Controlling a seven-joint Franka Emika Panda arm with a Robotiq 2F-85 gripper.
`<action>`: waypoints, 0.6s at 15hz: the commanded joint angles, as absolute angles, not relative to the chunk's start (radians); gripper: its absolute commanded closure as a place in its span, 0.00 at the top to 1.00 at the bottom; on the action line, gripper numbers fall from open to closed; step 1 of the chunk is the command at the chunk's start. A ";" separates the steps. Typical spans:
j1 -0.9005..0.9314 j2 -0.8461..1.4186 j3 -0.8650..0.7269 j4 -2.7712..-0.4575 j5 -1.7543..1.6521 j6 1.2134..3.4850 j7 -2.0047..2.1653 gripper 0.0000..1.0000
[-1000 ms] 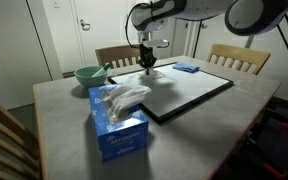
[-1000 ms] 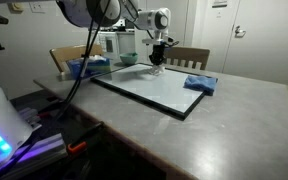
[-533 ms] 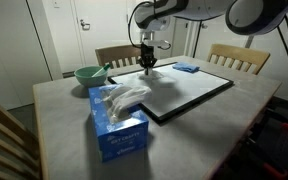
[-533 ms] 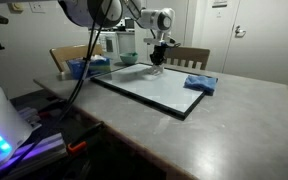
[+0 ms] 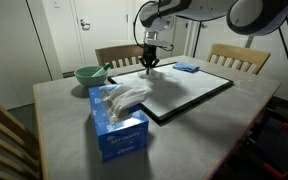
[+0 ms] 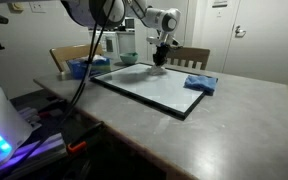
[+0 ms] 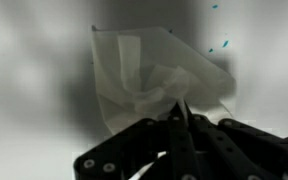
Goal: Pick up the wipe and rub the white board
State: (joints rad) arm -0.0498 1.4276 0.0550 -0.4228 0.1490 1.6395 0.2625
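Loosely, boxed tissues [image 5: 126, 96]; wipe [image 7: 152, 82] in pincer [image 7: 180, 120]

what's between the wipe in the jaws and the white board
Nothing visible. The gripper is shut on the wipe, right over the far part of the white board, with bare board beneath. The folded blue cloth lies off to the side at the board's edge, out of the path.

pincer [image 5: 150, 62] w/ wipe [image 7: 149, 80] just over white board [image 5: 189, 95], turned in place.

white wipe [image 7: 154, 75], blue tissue box [image 5: 119, 130], green bowl [image 5: 87, 75]
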 commanded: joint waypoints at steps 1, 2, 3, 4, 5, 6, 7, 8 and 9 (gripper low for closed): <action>-0.072 1.546 0.035 -0.362 0.140 1.630 0.329 0.00; -0.079 1.505 0.034 -0.437 0.143 1.652 0.346 0.00; -0.086 1.508 0.035 -0.429 0.144 1.642 0.368 0.00; -0.095 1.508 0.038 -0.427 0.147 1.632 0.389 0.00; -0.102 1.508 0.041 -0.425 0.150 1.624 0.406 0.00; -0.108 1.509 0.043 -0.423 0.153 1.618 0.420 0.00; -0.112 1.544 0.042 -0.355 0.158 1.579 0.439 0.00; -0.119 1.546 0.046 -0.351 0.164 1.568 0.452 0.00; -0.127 1.524 0.052 -0.395 0.167 1.584 0.458 0.00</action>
State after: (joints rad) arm -0.1047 1.4424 0.0547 -0.3943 0.1585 1.5581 0.4393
